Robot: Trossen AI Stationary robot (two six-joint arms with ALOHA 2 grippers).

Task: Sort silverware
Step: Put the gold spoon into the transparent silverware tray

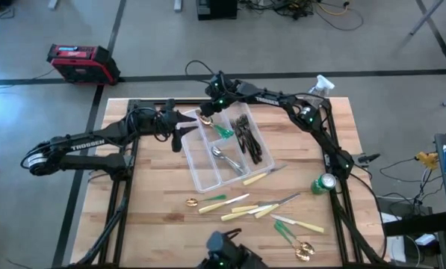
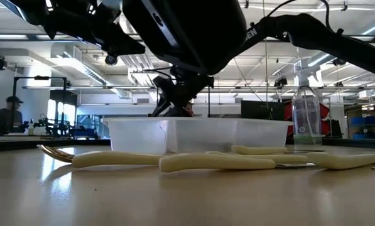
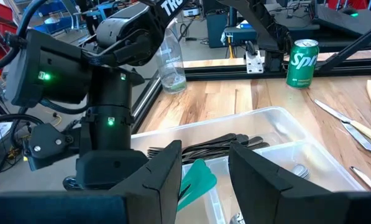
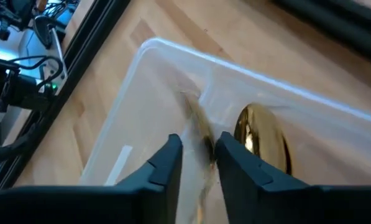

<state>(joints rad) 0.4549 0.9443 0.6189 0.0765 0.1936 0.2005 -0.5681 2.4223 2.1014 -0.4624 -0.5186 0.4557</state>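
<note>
Silverware is split two ways: part sits in the clear plastic tray (image 1: 208, 168) mid-bench, part lies loose on the wooden bench (image 1: 155, 209) nearer the front edge. In the tray, dark forks (image 1: 246, 137) fill the right-hand compartment, shiny silver spoons (image 1: 226, 159) lie in the middle one, w/ a green-handled piece (image 1: 223, 131) at that compartment's far end. A gold spoon (image 4: 261, 138) rests at the far end of the middle compartment, right under the right gripper (image 4: 196, 155). That gripper hangs just above the tray w/ fingers a narrow gap apart; the blurred spoon handle runs between them, but can't tell if they're actually pinching it. Left gripper (image 3: 204, 171) hovers beside the tray's far left corner, fingers part open, nothing between them. Loose on the bench: cream-handled knives (image 1: 237, 209) in a cluster, another gold spoon (image 1: 193, 202) left of them, a green-handled piece plus gold spoon (image 1: 305, 250) near the front right. Green can (image 1: 323, 183) stands right of the tray; clear spray bottle (image 1: 321, 86) at the far right corner. A person (image 2: 5, 116) sits in the room beyond.
</note>
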